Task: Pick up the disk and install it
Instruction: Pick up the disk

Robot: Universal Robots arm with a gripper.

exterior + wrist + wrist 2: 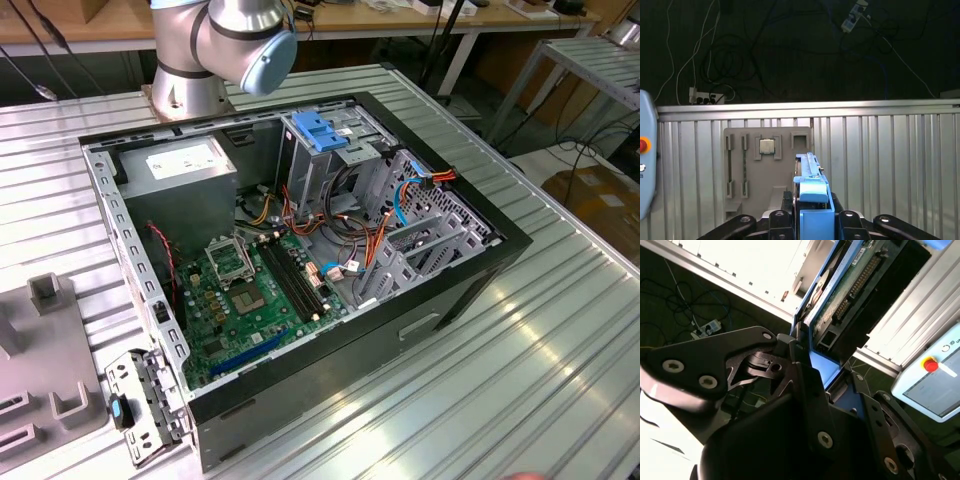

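Gripper (811, 205): clamped on the disk (809, 172), which you hold edge-on by its blue side rails above the grey fixture tray (767, 162) on the ribbed desk (880, 165). Step in hand, as judged: pick-up done, install not yet. Seating it in the open computer case (450, 300) calls for rails square to the drive cage (325, 170).

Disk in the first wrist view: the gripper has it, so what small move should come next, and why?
Probably carry it a short way toward the computer case. The gripper is shut on the disk, held edge-on with the grey fixture tray beyond it, while the metal cage it seems meant for stands inside the case.
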